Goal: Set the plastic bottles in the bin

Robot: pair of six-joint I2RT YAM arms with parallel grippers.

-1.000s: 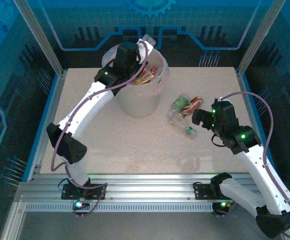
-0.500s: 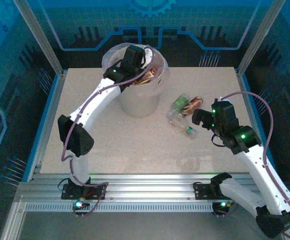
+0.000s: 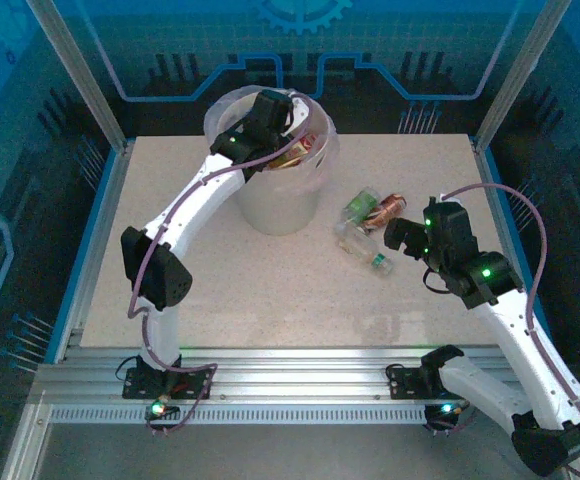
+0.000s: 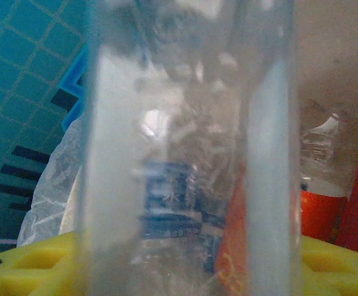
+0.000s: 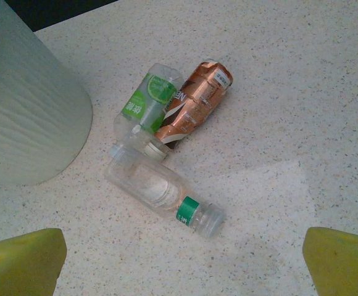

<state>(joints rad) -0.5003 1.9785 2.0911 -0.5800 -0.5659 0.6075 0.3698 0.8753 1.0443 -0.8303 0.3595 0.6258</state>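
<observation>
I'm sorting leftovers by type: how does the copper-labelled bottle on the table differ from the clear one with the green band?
The copper-labelled bottle is covered by a shiny label; the clear bottle is bare but for a narrow green band near its neck. The copper one looks creased, the clear one smoother. Both lie on their sides on the table.
</observation>
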